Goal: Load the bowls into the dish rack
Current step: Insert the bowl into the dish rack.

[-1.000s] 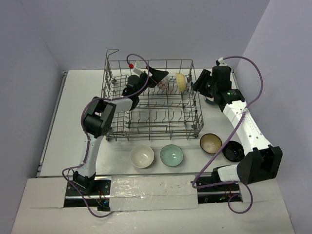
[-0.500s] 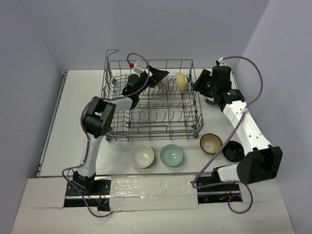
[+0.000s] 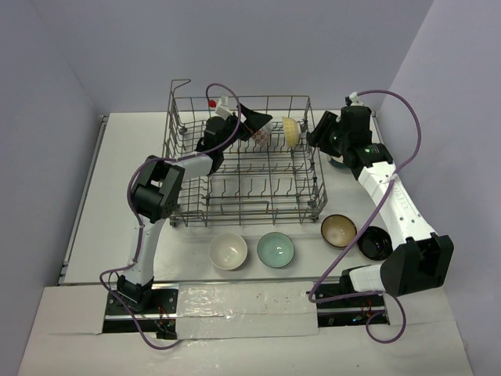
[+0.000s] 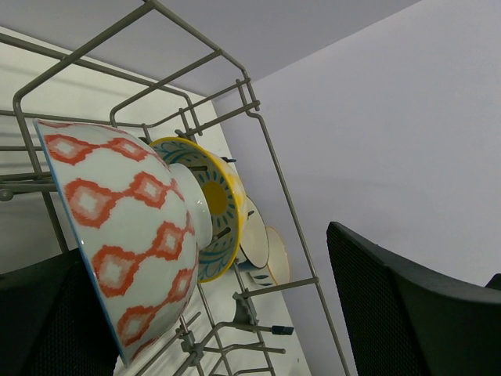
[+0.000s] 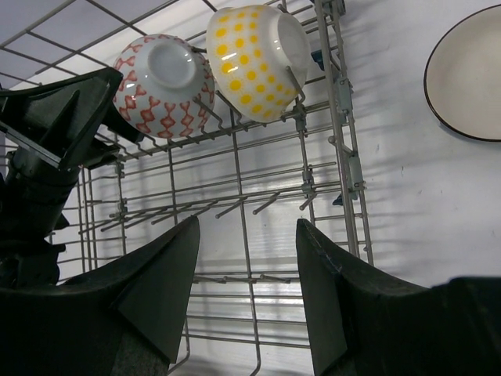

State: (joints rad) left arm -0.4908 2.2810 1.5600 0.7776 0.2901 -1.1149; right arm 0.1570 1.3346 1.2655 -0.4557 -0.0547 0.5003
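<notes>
Grey wire dish rack (image 3: 244, 205), two pieces standing in its far row, at least five outside.
Left gripper (image 3: 252, 124) inside, fingers spread wide beside the red-patterned bowl (image 4: 133, 235); yellow-dotted bowl (image 5: 254, 59) just right of it; right gripper (image 5: 248, 227) by the right wall, fingers parted, empty. White bowl (image 3: 228, 251), pale green bowl (image 3: 275, 251), tan bowl (image 3: 338, 230), black bowl (image 3: 375, 243) on the table (image 3: 117, 196) in front.

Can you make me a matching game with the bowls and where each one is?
Things:
1. red-diamond patterned ceramic bowl
2. yellow-dotted ceramic bowl
3. pale green round ceramic bowl
4. black round ceramic bowl

Places:
A. on the white table, right end of the row
B. in the grey wire dish rack, nearest its right wall
C. on the table, second from left
D. in the rack, beside the open left tool

Pairs: 1-D, 2-B, 3-C, 4-A
</notes>
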